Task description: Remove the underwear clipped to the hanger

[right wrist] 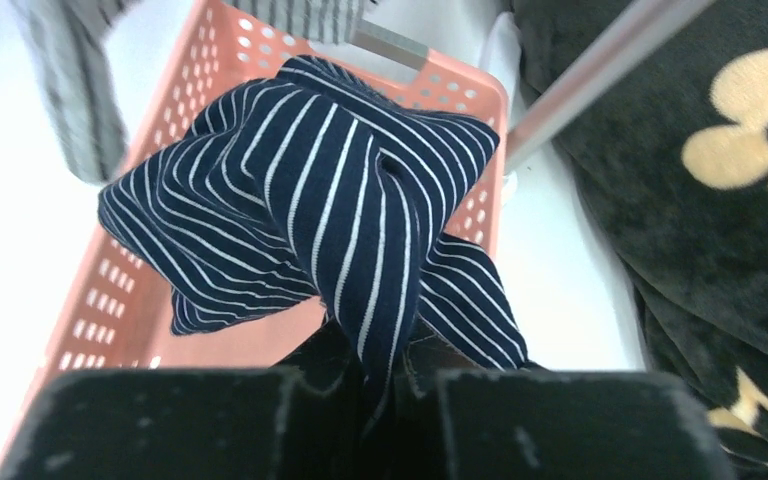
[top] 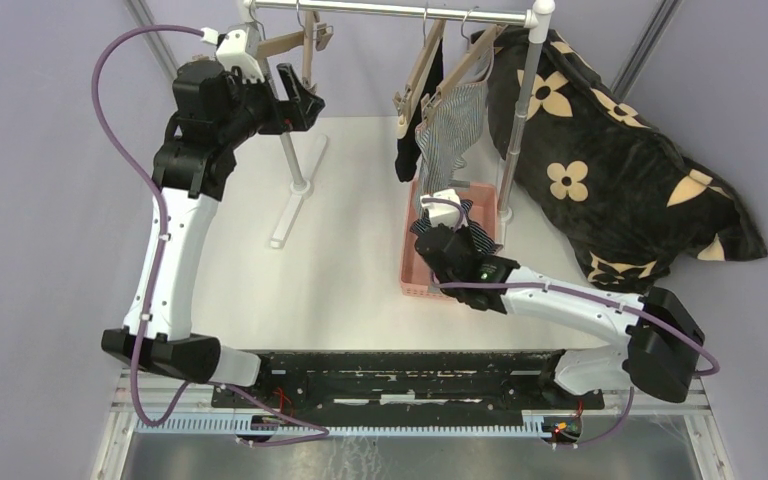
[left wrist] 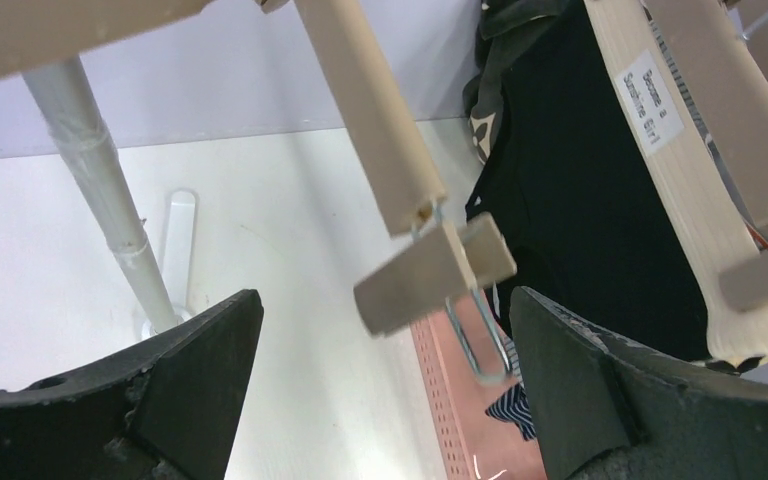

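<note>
Over the pink basket [top: 407,262], my right gripper [top: 452,228] is pinched tight on the navy striped pair [right wrist: 340,200]. The cloth bunches out past the fingertips above the basket; can't tell if any of it touches the bottom. Up at the rail [top: 390,10], my left gripper [left wrist: 385,300] is spread fully wide and holds nothing. A bare wooden clip [left wrist: 435,275] on the left hanger [top: 305,45] sits between its fingers, touching neither. The black pair [top: 412,150] and the grey-and-white striped pair [top: 457,118] hang clipped further right along the rail, next to the flowered cushion [top: 610,170].
</note>
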Controlling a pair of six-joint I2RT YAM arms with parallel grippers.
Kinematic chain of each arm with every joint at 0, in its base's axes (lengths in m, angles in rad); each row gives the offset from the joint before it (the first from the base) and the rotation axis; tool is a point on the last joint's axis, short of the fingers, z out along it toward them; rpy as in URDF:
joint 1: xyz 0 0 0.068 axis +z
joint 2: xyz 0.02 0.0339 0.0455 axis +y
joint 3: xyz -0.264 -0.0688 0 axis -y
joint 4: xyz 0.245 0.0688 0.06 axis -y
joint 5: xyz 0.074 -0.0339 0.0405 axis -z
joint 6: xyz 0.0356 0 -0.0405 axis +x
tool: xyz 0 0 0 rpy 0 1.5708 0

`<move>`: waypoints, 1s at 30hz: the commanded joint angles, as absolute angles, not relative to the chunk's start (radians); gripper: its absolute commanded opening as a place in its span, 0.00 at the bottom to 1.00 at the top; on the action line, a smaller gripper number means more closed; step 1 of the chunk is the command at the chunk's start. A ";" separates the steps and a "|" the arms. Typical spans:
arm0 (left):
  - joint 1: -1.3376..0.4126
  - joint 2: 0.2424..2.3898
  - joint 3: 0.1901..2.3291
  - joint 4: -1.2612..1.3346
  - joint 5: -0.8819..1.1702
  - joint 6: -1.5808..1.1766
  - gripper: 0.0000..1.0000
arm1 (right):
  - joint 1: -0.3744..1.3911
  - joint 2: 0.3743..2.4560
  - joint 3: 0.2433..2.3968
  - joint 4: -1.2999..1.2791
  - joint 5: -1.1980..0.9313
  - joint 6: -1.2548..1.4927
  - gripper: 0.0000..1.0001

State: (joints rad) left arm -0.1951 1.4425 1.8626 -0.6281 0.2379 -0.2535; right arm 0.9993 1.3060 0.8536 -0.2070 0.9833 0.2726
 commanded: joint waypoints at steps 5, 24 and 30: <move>-0.213 1.255 1.705 -0.522 0.225 -0.251 0.99 | 0.942 1.470 0.983 -0.194 0.783 0.264 0.33; -0.261 1.176 1.786 -0.530 0.442 -0.289 0.99 | 0.899 1.301 0.931 -0.302 0.858 0.358 0.56; -0.415 1.291 1.938 -0.581 0.332 -0.223 0.99 | 0.899 1.124 0.864 -0.312 0.837 0.351 0.52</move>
